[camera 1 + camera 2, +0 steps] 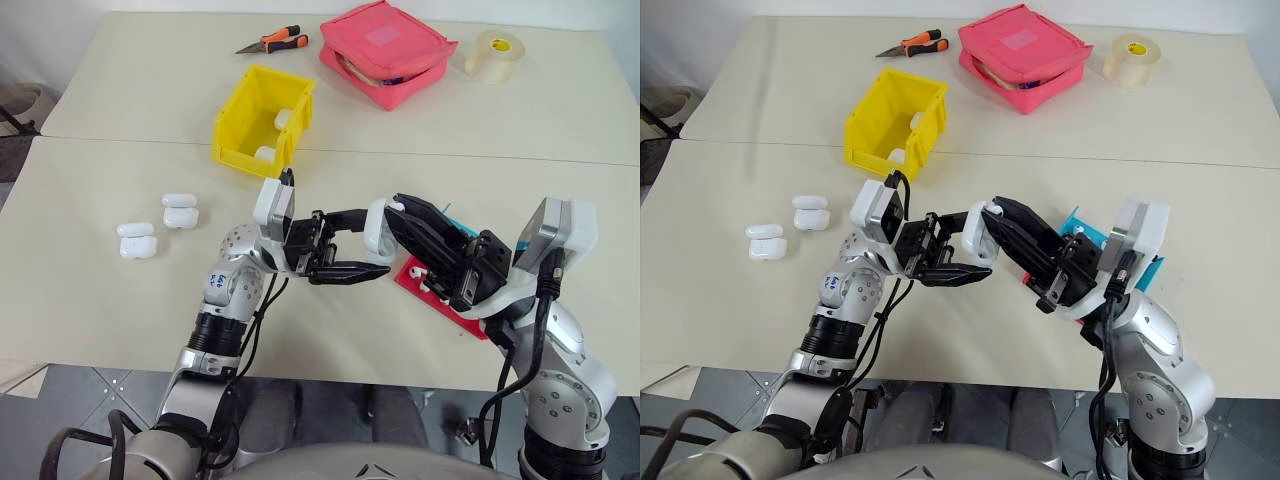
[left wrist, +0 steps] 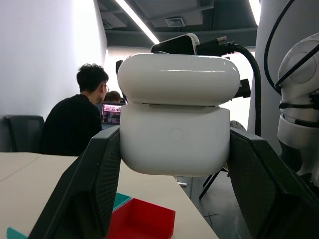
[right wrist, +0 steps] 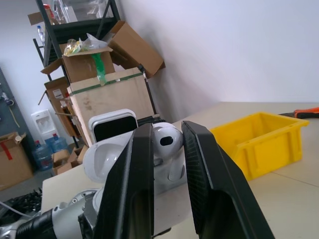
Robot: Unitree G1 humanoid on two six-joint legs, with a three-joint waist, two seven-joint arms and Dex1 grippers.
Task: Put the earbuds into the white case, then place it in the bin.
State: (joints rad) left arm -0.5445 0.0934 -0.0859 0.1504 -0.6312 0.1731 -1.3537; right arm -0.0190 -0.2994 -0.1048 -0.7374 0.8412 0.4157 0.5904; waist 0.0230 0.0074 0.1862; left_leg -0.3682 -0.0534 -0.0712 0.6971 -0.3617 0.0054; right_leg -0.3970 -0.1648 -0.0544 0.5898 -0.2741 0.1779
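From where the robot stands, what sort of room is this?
Probably a lab or workshop that doubles as an office: a person sits at a laptop, a rack of cardboard boxes lines one wall, and pliers and tape lie on the table.

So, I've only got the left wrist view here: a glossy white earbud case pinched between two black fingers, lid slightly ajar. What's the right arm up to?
Observer: The right gripper has its fingers shut on a tiny glossy white earbud, right at the opening of the white case that the left gripper holds.
Operator: Is the bin nearby?
Observer: The bright yellow plastic bin stands on the table beyond both arms, with two similar white cases lying inside it.
Operator: Any cases left outside?
Observer: Two more white cases lie on the table to the robot's left.
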